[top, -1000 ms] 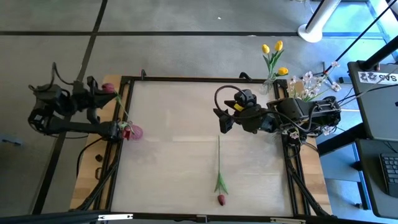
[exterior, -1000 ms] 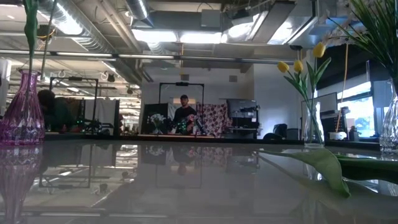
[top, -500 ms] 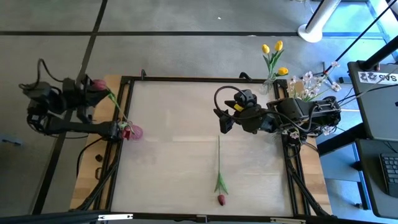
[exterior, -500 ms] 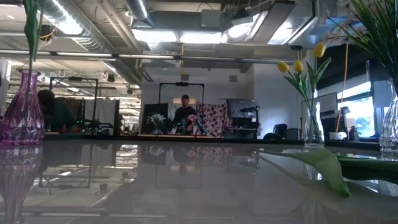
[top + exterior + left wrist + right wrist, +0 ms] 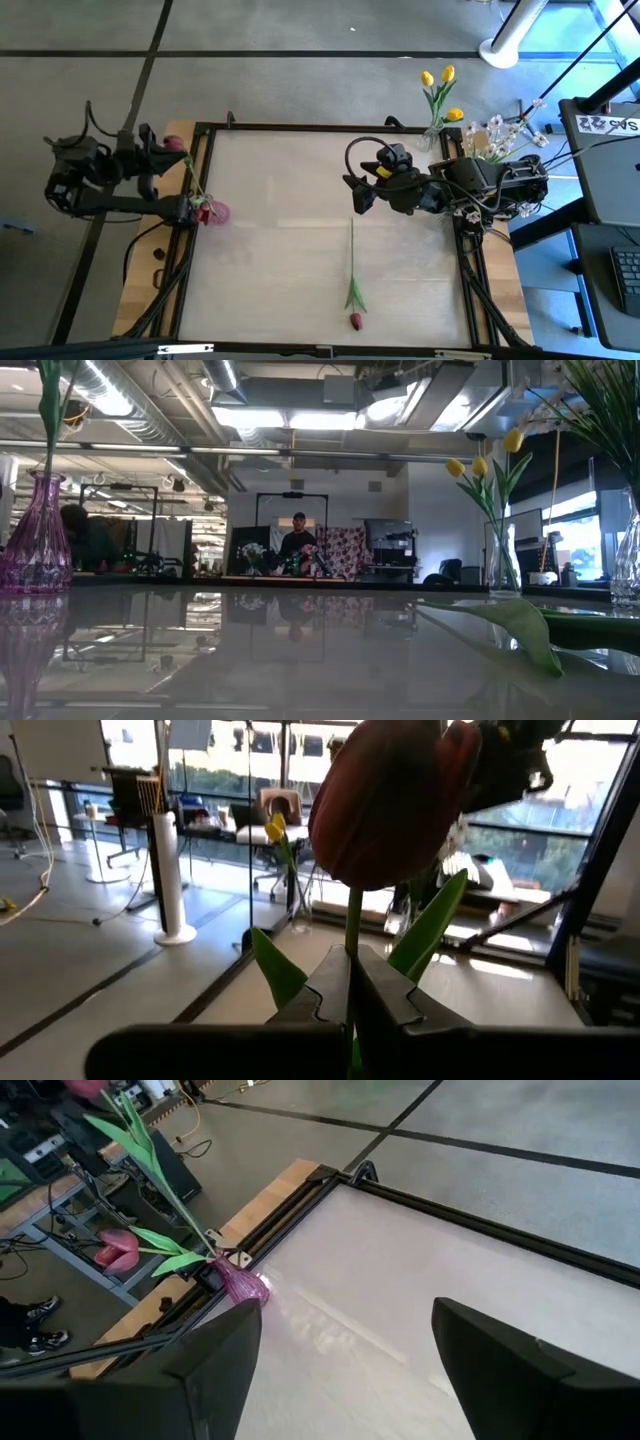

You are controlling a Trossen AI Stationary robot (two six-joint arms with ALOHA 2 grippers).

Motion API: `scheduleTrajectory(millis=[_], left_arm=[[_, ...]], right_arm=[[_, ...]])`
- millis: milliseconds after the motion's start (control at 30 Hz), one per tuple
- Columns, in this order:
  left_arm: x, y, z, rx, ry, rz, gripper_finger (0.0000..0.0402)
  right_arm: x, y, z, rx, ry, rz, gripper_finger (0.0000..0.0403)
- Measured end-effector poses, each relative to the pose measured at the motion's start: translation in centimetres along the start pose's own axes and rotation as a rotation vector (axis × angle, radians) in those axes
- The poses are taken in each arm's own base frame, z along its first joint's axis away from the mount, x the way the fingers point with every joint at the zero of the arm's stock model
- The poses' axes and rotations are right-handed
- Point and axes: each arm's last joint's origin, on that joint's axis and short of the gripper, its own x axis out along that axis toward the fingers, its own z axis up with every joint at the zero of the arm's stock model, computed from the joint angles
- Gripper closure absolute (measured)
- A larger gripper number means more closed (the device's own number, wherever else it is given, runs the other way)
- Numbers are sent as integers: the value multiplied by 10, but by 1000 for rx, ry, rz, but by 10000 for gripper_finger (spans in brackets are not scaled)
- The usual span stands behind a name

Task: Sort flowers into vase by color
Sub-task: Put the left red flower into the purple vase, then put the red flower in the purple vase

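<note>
Holding a red tulip (image 5: pixel 395 805) stem, left gripper (image 5: pixel 350 982) above purple vase (image 5: pixel 215 212)

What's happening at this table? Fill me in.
Flowers are being sorted into vases by color. The left gripper is shut on the stem of a dark red tulip, holding it above the purple vase at the table's left edge; that vase already holds one red tulip. The right gripper waits open over the table's right half. Another red tulip lies on the table near the front edge. Yellow tulips and white blossoms already stand in vases at the far right corner.
</note>
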Motion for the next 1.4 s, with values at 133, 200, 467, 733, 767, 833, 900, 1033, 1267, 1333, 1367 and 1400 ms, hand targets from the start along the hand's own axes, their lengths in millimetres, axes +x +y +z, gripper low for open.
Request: scheduleTrajectory(millis=[133, 200, 467, 733, 767, 833, 900, 1033, 1267, 1333, 1367, 1400], left_arm=[[6, -1, -12, -2, 83, 7, 401], [10, -1, -21, -14, 151, 8, 401], [9, 0, -38, -98, 305, 24, 371], [2, -1, -38, -213, 392, -37, 291], [0, -1, -35, -224, 403, -47, 284], [-4, -1, -28, -246, 445, -61, 273], [-8, -2, -19, -281, 494, -80, 268], [-17, -5, -6, -389, 690, -132, 269], [-19, -16, 13, -702, 831, -345, 278], [-17, -19, 20, -775, 783, -384, 284], [-15, -21, 24, -799, 747, -406, 287], [-13, -22, 29, -811, 707, -435, 291]], right_arm=[[0, 0, 0, 2, 6, 5, 109], [0, 0, -1, 2, 20, 15, 109], [0, 1, -1, -1, 40, 28, 109], [0, 1, -2, -33, 74, 47, 109], [0, 1, -3, -46, 79, 52, 109], [0, 1, -3, -77, 80, 54, 109], [1, 0, -1, -109, 78, 50, 109], [7, -5, 3, -149, 98, 50, 109], [18, -14, 13, -312, 126, 57, 109], [18, -15, 12, -394, 111, 29, 109], [17, -16, 12, -444, 103, 10, 109], [17, -17, 12, -484, 100, -2, 109]])
